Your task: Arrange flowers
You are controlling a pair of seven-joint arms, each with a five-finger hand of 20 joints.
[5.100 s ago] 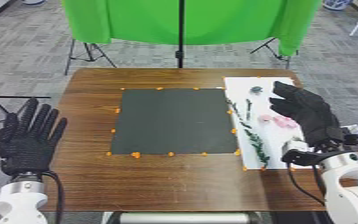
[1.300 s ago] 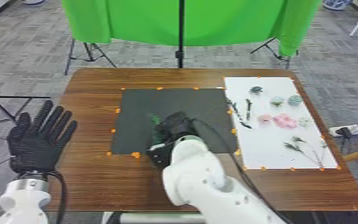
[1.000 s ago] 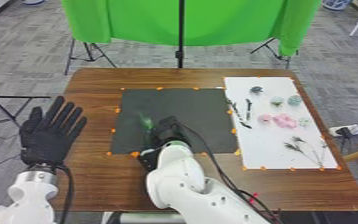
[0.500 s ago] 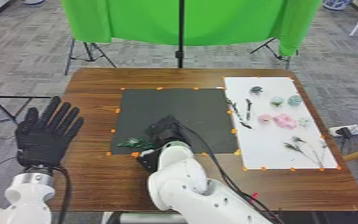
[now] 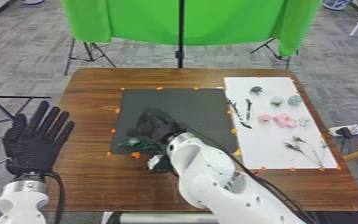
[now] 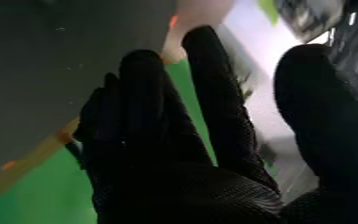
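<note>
Slightly leftward since the earlier frame: left black-gloved hand (image 5: 33, 146), left of frame, fingers straight, spread. Dark-green leafy sprig (image 5: 138, 144) on flat dark-grey mat (image 5: 193, 102), lower-left corner. Right black-gloved hand (image 5: 157, 125) beside it, fingers extended, thumb apart. Pink flower heads (image 5: 284, 120) on white sheet (image 5: 262, 150), right.

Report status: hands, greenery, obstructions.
Right hand open over dark mat. Left hand open, left side. Green sprig on mat, beside right hand. Right arm over near edge.

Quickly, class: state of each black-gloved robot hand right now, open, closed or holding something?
Left hand: open, fingers straight, holding nothing.
Right hand: open, fingers extended with the thumb apart, holding nothing.
</note>
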